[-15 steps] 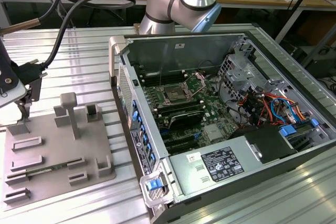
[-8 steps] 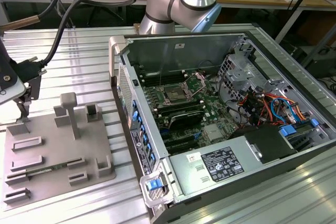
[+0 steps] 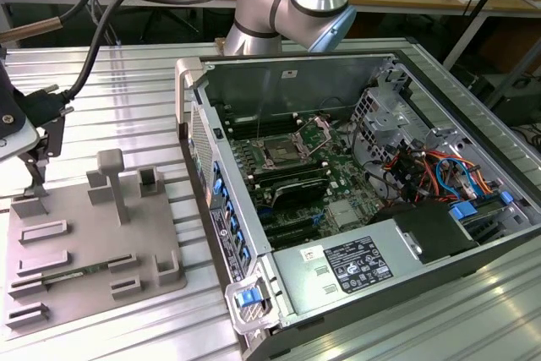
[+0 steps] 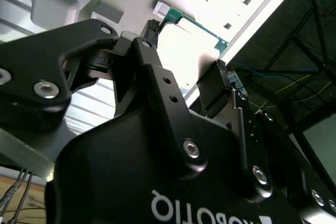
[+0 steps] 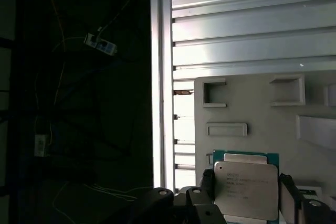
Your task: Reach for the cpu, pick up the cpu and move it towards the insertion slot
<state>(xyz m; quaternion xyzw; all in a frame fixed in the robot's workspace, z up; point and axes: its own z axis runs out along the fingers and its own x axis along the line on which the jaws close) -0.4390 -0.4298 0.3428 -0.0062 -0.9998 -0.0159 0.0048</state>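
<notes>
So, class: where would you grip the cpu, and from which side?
Probably by two opposite thin edges, coming straight down from above. The cpu is held flat in the gripper, silvery lid up, so only its side edges can be pinched.

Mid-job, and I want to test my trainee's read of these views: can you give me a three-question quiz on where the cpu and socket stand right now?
1. True or false: the cpu already sits in the insertion slot.
2. Multiple choice: what appears closed on two edges of the cpu? A) the fingers of the gripper; B) a hand; C) a spring clip.
3. Fill in: the insertion slot lies inside the open computer ____.
Key: 1 false; 2 A; 3 case.
</notes>
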